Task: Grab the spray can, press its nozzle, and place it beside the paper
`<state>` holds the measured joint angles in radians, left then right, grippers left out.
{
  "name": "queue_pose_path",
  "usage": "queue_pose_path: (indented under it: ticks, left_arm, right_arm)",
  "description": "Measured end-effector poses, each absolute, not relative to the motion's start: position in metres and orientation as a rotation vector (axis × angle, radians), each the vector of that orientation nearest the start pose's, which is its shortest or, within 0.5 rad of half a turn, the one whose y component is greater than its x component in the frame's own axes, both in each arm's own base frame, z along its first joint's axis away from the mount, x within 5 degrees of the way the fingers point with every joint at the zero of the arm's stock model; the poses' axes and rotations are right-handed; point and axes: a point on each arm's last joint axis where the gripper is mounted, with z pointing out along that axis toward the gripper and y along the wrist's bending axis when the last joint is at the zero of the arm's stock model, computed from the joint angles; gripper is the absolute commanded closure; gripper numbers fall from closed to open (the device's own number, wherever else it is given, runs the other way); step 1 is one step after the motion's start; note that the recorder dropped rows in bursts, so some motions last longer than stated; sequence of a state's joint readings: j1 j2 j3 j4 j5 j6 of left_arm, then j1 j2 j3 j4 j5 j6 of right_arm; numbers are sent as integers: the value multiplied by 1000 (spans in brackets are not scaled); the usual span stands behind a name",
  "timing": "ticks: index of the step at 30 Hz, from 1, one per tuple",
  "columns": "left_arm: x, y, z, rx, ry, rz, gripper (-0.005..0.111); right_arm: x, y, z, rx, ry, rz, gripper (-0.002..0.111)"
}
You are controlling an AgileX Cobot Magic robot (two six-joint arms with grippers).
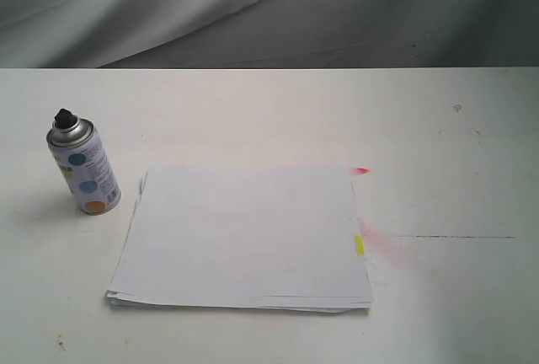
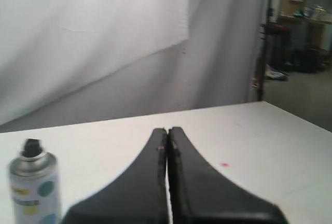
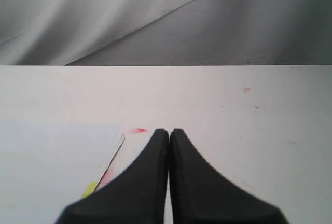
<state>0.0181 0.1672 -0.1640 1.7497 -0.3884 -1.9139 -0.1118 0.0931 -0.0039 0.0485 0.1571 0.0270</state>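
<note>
The spray can [image 1: 83,168] stands upright on the white table at the left, white with teal and orange dots, a silver dome and a black nozzle [image 1: 64,116] on top. It also shows in the left wrist view as the spray can [image 2: 32,189], off to one side of my left gripper [image 2: 167,129], which is shut with nothing in it. The paper [image 1: 242,236] lies flat in the middle, a yellow mark [image 1: 359,245] on its right edge. My right gripper [image 3: 169,130] is shut and empty beside the paper's [image 3: 52,172] edge. Neither gripper shows in the exterior view.
Pink-red paint marks [image 1: 362,170] stain the table [image 1: 438,153] by the paper's right side, with a thin dark line [image 1: 455,237] further right. A grey cloth backdrop [image 1: 253,10] hangs behind the table's far edge.
</note>
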Motion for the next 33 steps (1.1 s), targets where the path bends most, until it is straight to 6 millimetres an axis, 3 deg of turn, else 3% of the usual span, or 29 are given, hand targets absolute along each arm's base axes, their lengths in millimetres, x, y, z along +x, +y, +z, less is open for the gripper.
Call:
queue_pose_path:
  ticks: [4,11,17,25,33]
  left_arm:
    - [65,-18,255,32,1528,-274,107]
    - [67,2,258,-216,1477,-197,107]
    - [68,3,243,-195,1543,-143,107]
    - [70,3,202,-224,1677,-141,107]
    - [64,2,201,-183,1654,-118,107]
  right_arm:
    - [63,-6,195,156,1723,-21,108]
    - [63,-6,195,157,1725,-19,108]
    - [63,-6,195,157,1725,-19,108]
    - [63,-6,195,157,1725,-19,108]
    - [63,-6,195,157,1725,-19,108]
